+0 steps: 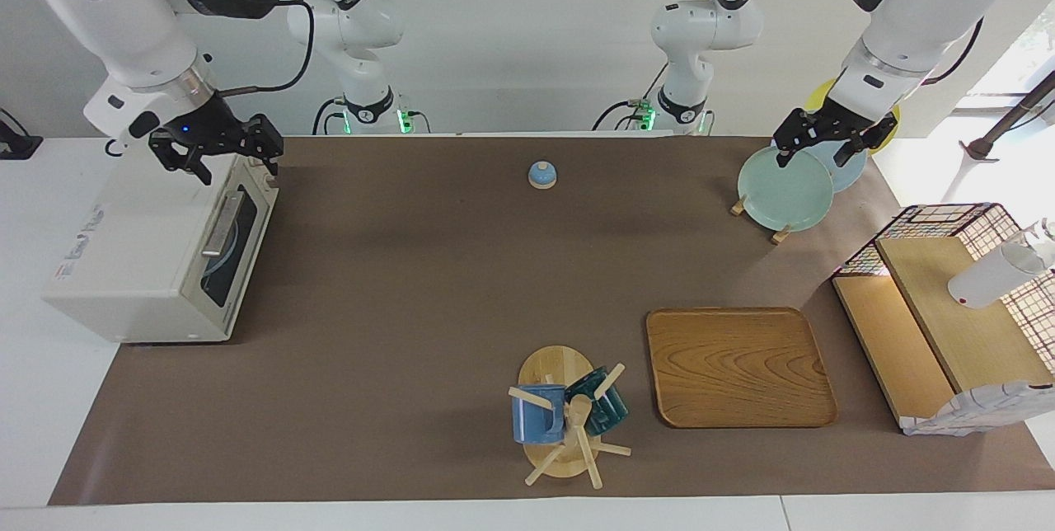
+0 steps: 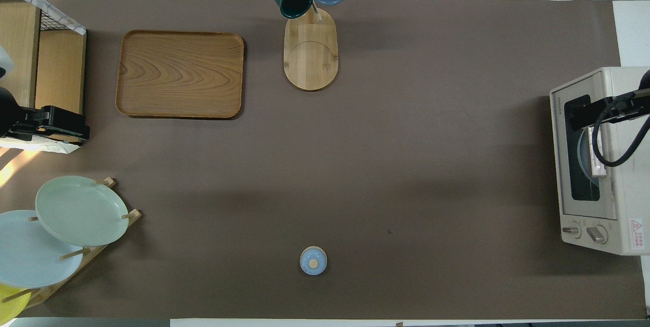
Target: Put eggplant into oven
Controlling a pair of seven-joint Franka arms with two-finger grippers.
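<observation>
No dark-purple eggplant in sight; wide-open, empty right end effector [image 1: 234, 162] over shut boxy cream-white toaster oven [image 1: 140, 259] at right arm's end of worktop, left end effector [image 1: 812, 158] waiting wide by wooden shelf, short of round pale-green plate [image 1: 783, 193]; risk of bumping oven top, or grasping nothing.

The oven [image 2: 599, 162] sits at the right arm's end of the brown-covered worktop [image 2: 406, 164], its dark glass door shut. The right claw [image 2: 579, 116] hangs over the door's upper part; whether it touches is hard to tell from above. The left claw [image 2: 66, 131] is by the wooden shelf [image 2: 45, 73]. A wooden tray [image 2: 180, 74], a mug stand [image 2: 311, 47], plates [image 2: 76, 210] and a small blue lid [image 2: 313, 260] lie about.
</observation>
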